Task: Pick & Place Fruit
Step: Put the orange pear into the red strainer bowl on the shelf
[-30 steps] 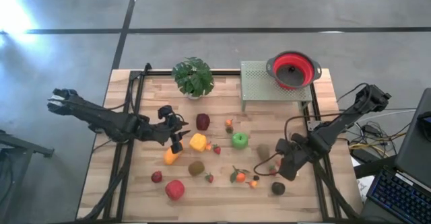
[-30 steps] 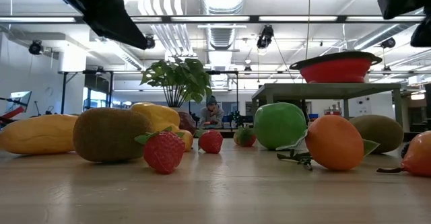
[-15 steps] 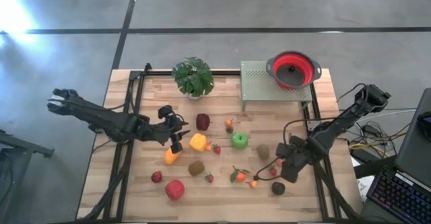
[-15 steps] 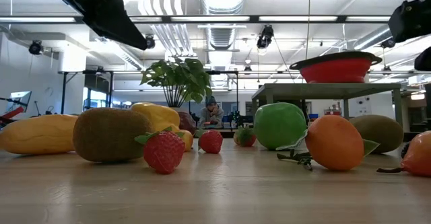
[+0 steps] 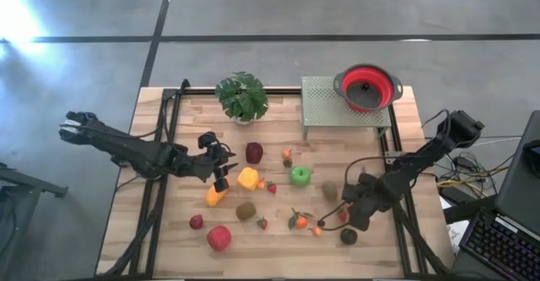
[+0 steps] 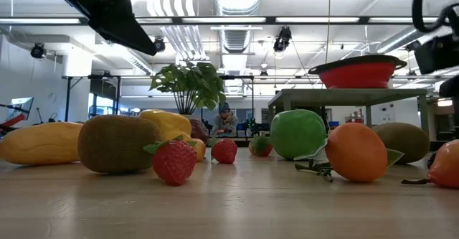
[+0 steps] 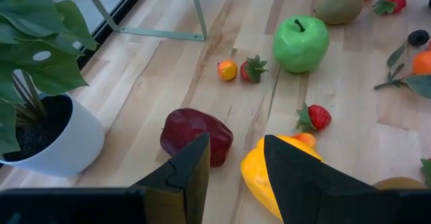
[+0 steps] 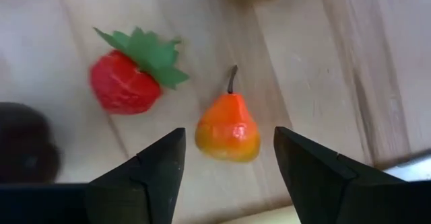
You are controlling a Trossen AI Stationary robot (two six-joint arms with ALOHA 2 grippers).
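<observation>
— Where do we find the right gripper point(image 5: 348, 211)?

— Low over the table's point(image 5: 278, 239) right front part, among the small fruit. In its wrist view we see the fingers point(image 8: 151, 173) spread wide, with a little orange pear point(image 8: 228, 131) lying on the wood between them, touched by neither. A strawberry point(image 8: 128, 83) lies just beside the pear, and a dark round fruit point(image 8: 23, 150) shows at the picture's edge.

— And the left gripper point(image 5: 221, 173)?

— We see it over the table's left middle, just beside the yellow fruit point(image 5: 247, 178). Its fingers point(image 7: 192, 173) stand apart and hold nothing; past them lie the maroon fruit point(image 7: 196, 136) and the yellow one, close together.

— Where is the rest of the fruit?

— Scattered across the board. From above we count a green apple point(image 5: 299, 175) near the centre, a kiwi point(image 5: 330, 190) to its right, another kiwi point(image 5: 245, 210) in front of the yellow fruit, an orange piece point(image 5: 216, 197) under the left gripper, a red apple point(image 5: 219, 237) and a small red fruit point(image 5: 196, 222) near the front left, and a tangerine with leaves point(image 5: 299, 222) towards the front.

— What else stands there?

— A potted plant point(image 5: 241, 98) at the back, and a green stand point(image 5: 342, 105) at the back right carrying a red bowl point(image 5: 367, 87). In the low view we make out a person point(image 6: 224, 118) far off in the room.
</observation>
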